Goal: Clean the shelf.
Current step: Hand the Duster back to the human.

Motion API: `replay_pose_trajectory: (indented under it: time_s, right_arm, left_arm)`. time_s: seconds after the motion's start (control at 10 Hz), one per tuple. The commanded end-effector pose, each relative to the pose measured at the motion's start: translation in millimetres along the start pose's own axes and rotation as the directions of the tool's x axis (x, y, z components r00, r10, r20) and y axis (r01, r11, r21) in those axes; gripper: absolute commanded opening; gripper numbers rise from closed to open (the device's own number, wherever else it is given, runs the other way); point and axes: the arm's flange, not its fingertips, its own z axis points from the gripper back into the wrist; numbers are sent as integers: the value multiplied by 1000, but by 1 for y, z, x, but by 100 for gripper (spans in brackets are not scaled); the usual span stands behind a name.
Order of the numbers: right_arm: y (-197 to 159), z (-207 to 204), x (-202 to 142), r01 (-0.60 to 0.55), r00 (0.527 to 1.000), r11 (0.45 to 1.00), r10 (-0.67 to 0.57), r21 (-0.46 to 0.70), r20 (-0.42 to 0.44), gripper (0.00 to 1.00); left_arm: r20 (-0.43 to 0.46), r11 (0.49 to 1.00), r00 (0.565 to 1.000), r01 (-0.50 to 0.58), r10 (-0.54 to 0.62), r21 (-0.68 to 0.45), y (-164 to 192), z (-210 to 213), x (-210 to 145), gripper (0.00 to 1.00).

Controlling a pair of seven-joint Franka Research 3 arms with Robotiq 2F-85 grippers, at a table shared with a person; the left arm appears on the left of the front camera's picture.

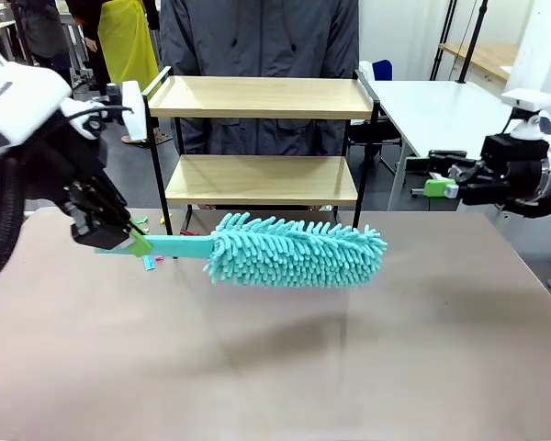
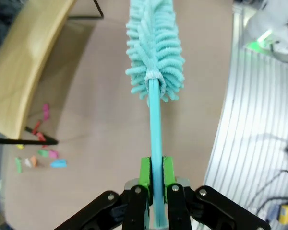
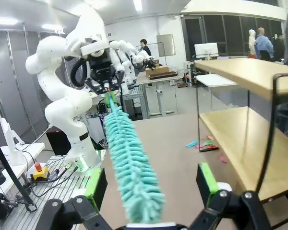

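The shelf (image 1: 262, 138) is standing at the far edge of the table (image 1: 275, 349), near its middle, just beyond the duster (image 1: 294, 250) and between the two pincers, with a person (image 1: 257, 37) standing right behind it. It is showing two light wooden boards, one above the other, in a thin black metal frame with raised side rails; both boards are lying bare. Small coloured scraps (image 1: 151, 261) are lying on the table by the shelf's left foot.

The left gripper (image 1: 136, 241) is hovering near the table's left edge, in front of and left of the shelf, its green pads (image 2: 145, 173) pinching tight on the flat turquoise handle of the duster. The duster's fluffy turquoise head is hanging level above the table, in front of the lower board and not touching it.

The right gripper (image 1: 433, 186) is hanging off the table's far right corner, to the right of the shelf and apart from it, its jaws standing wide and holding nothing
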Motion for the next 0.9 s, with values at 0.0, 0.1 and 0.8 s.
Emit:
replay_pose_trajectory:
  time_s: [0.0,0.1,0.8]
  right_arm:
    - [18,-16,-12,7,1000,1000,-7,22,-4,100]
    - [26,-21,-21,22,1000,1000,-22,9,-15,100]
    - [17,-22,-79,71,994,992,-79,-103,-74,100]
  left_arm:
    - [106,999,994,6,-2,-35,6,-23,-17,13]
    - [138,999,990,4,1,-43,8,-27,-19,13]
    - [123,1000,992,-16,19,-23,25,-17,3,13]
